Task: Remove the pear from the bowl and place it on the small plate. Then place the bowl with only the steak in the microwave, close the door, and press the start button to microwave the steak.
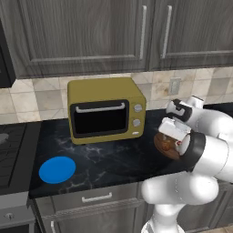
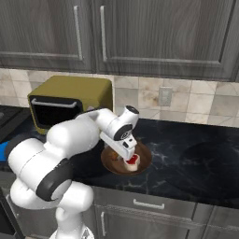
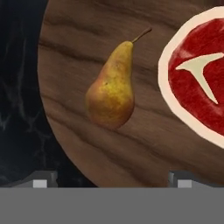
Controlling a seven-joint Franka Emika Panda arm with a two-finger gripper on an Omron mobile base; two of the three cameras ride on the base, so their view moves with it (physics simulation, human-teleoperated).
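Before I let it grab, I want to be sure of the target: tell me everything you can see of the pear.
The pear is small, yellow-orange with brown mottling, with a thin brown stem. It lies on its side on the floor of the wooden bowl, beside the steak without touching it. The open claw hangs above it, not touching it.

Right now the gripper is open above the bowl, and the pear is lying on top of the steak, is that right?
Not quite. The gripper is open above the bowl, but the pear lies on the bowl's wood beside the steak, apart from it. The hand view shows this.
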